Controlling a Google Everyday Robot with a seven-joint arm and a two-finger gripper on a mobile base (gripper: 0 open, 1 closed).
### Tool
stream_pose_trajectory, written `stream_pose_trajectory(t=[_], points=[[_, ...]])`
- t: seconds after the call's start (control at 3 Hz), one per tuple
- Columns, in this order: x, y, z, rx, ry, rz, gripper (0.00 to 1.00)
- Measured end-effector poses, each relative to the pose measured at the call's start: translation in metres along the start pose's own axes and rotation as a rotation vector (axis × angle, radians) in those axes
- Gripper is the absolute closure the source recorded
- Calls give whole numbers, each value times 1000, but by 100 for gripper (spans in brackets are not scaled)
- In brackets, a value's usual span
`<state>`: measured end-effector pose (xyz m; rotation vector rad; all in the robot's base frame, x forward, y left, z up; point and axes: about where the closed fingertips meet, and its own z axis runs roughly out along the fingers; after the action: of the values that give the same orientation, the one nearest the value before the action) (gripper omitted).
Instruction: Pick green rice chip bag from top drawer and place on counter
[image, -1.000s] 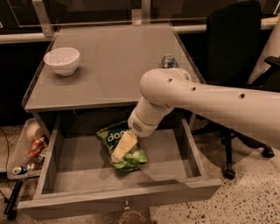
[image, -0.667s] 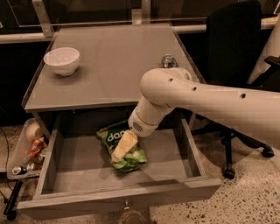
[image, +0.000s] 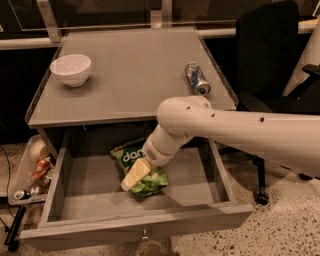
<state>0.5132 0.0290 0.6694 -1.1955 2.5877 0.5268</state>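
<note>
The green rice chip bag (image: 129, 157) lies flat in the middle of the open top drawer (image: 135, 227), white lettering facing up. My gripper (image: 134, 175) reaches down into the drawer from the right and hovers above the bag, covering its middle. The bag's lower green end (image: 151, 184) shows past the gripper. My white arm (image: 225, 132) crosses over the drawer's right side. The grey counter (image: 130, 75) lies just above and behind the drawer.
A white bowl (image: 71, 69) sits at the counter's left back. A blue-silver can (image: 197, 78) lies on its side at the counter's right edge. A tray of litter (image: 30, 172) hangs left of the drawer. A black chair (image: 270, 55) stands to the right.
My arm has dropped lower into the drawer and the gripper has shifted a little toward the front left over the bag. The can now shows fully. The bag has not moved.
</note>
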Motion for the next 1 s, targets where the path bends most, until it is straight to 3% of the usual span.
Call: stream_pose_trajectory(t=[0.67, 1.0], points=[[-19, -15, 39, 67, -30, 71, 0], [-21, -17, 61, 60, -16, 89, 0]])
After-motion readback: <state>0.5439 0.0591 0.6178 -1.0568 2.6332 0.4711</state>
